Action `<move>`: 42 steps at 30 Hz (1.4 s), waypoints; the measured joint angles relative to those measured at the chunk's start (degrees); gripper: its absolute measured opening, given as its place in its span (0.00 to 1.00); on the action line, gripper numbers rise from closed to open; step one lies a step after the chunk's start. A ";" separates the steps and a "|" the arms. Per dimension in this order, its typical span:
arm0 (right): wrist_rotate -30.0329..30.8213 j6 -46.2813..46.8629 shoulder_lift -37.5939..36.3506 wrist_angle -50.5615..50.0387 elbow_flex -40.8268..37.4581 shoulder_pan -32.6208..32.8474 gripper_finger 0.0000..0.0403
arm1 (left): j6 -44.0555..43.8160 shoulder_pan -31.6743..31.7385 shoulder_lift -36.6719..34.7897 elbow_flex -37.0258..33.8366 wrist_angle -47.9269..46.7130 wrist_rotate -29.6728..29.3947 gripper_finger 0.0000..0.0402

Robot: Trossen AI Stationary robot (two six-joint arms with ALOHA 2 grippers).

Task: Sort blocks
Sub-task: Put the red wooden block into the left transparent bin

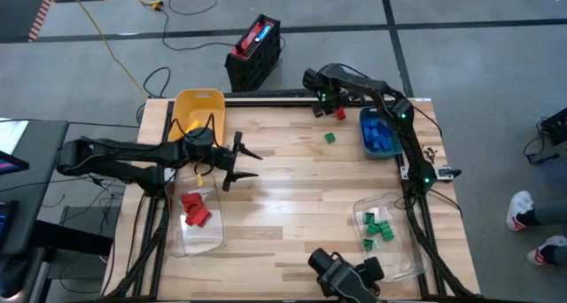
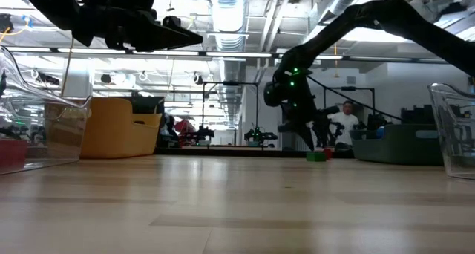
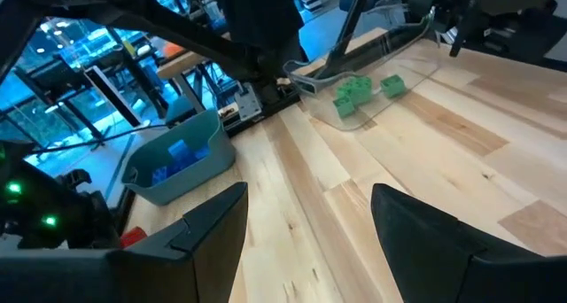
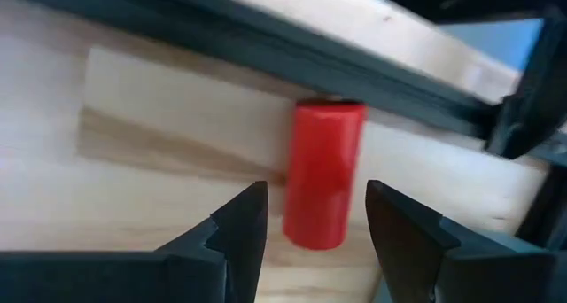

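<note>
The right end effector (image 4: 308, 216) stood open, holding nothing, its fingers flanking the small red plastic block (image 4: 323, 174) lying near the worktop's (image 1: 292, 188) far edge.

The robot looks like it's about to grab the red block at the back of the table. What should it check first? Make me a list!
1. Right gripper open: ok, the fingers stand apart.
2. Red block lined up between the fingers: ok in the right wrist view, the gap faces it.
3. Fingers low enough to close around the block: cannot tell.
4. Room at the back: not ok yet, the block lies right against the dark rail.
5. Green block out of the way: ok, it lies apart on the table.
6. Left gripper clear: ok, open and empty over the table's middle.
</note>
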 joint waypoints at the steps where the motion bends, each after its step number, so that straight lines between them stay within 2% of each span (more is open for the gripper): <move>1: -0.90 -0.34 0.00 -0.02 0.00 -0.17 0.50 | -0.04 0.00 -0.03 0.00 -0.20 -0.01 0.59; 7: -3.54 -0.59 0.00 0.21 0.00 -0.55 0.50 | 0.01 0.00 -0.05 0.00 -0.11 -0.04 0.59; 13: -12.80 -2.65 -0.25 0.73 -0.02 0.14 0.47 | 0.52 0.00 -0.05 0.00 -0.10 -0.96 0.59; 15: -11.89 -2.78 -1.42 -0.09 -0.07 1.90 0.45 | 0.80 0.00 -0.05 0.00 -0.13 -1.44 0.59; 18: -6.80 -2.82 -3.70 -0.66 0.04 4.80 0.44 | 0.82 0.00 -0.05 0.02 -0.16 -1.51 0.59; 20: -6.40 -3.22 -4.07 1.24 0.04 5.87 0.44 | 0.82 0.00 -0.05 0.02 -0.15 -1.51 0.59; 28: -4.61 -0.18 -3.69 6.02 -1.34 4.72 0.44 | -0.36 0.02 -0.05 0.07 -1.38 -1.57 0.59; 42: -7.39 -0.05 -3.87 14.36 -12.17 2.56 0.44 | -1.10 0.02 -0.05 0.07 -3.41 -2.14 0.59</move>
